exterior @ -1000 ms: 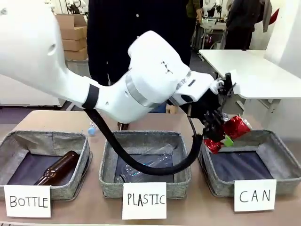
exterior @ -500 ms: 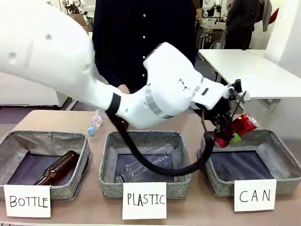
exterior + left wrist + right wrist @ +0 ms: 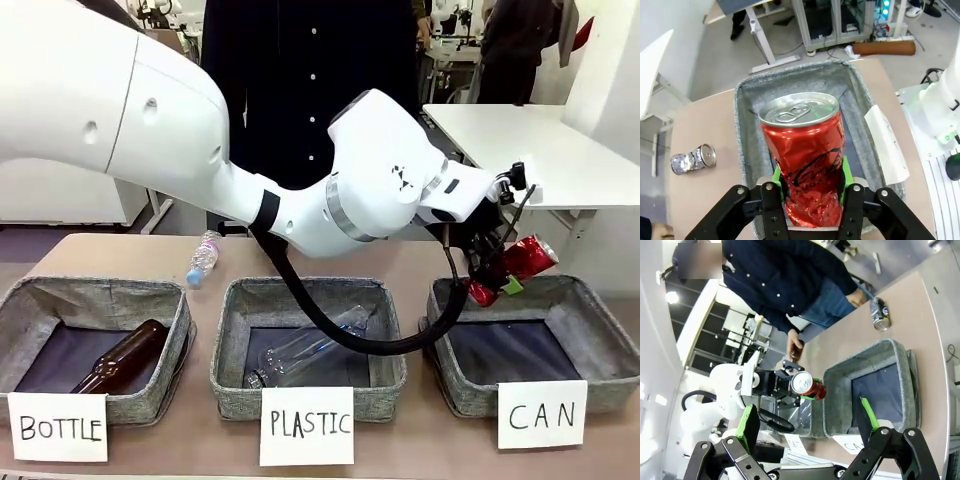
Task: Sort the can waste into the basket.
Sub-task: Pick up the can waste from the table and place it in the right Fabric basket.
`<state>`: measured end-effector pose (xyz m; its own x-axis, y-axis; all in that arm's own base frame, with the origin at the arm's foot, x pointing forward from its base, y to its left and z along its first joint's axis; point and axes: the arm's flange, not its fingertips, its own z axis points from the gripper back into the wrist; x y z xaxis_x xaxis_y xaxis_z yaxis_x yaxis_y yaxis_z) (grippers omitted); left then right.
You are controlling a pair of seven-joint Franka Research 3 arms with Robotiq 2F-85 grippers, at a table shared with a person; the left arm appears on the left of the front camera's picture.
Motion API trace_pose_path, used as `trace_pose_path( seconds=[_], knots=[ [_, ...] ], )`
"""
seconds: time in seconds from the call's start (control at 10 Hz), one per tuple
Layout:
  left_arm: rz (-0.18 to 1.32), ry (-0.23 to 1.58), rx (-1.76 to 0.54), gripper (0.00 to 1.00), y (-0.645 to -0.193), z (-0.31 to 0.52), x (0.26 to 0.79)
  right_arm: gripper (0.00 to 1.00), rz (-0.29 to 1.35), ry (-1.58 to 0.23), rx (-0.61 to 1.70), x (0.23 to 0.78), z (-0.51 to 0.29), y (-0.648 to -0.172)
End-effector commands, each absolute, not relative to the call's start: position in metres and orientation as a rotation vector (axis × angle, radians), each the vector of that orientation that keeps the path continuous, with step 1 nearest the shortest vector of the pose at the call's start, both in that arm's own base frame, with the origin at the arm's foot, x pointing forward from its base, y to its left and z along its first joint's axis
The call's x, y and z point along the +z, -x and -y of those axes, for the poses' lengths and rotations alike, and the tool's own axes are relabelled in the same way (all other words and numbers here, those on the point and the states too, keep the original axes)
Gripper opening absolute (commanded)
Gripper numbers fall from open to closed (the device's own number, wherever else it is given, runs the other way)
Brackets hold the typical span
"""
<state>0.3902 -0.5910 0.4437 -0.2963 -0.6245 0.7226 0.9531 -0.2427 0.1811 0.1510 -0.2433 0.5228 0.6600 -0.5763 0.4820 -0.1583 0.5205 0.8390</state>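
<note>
Left gripper [image 3: 811,179] is clamped on the red can [image 3: 807,145], which hangs tilted over the left part of the CAN basket [image 3: 744,130]. Best move is probably to carry it over the basket's middle, lower it, then release so it doesn't bounce out. Right gripper [image 3: 807,417] has its fingers spread, nothing held. Grey can [image 3: 692,160] lies on the tan table [image 3: 705,210] beyond the basket. A person [image 3: 300,90] stands across, white desk [image 3: 540,150] behind.

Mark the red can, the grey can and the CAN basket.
red can [image 3: 807,165], left wrist view, dented side
grey can [image 3: 692,160], left wrist view, body
CAN basket [image 3: 470,395], front view, front wall
</note>
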Motion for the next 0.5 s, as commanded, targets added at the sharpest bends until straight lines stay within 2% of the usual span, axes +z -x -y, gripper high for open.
trace_pose_path(
  seconds=[0.0, 0.4],
  knots=[
    [0.721, 0.636, -1.75, 1.0, -0.387, 0.59, 0.45, 1.0, 0.853, -1.017, -0.273, 0.523, 0.243, -0.15],
    [0.696, 0.627, -1.726, 1.0, -0.38, 0.579, 0.461, 1.0, 0.853, -1.017, -0.273, 0.523, 0.243, -0.15]
  ],
)
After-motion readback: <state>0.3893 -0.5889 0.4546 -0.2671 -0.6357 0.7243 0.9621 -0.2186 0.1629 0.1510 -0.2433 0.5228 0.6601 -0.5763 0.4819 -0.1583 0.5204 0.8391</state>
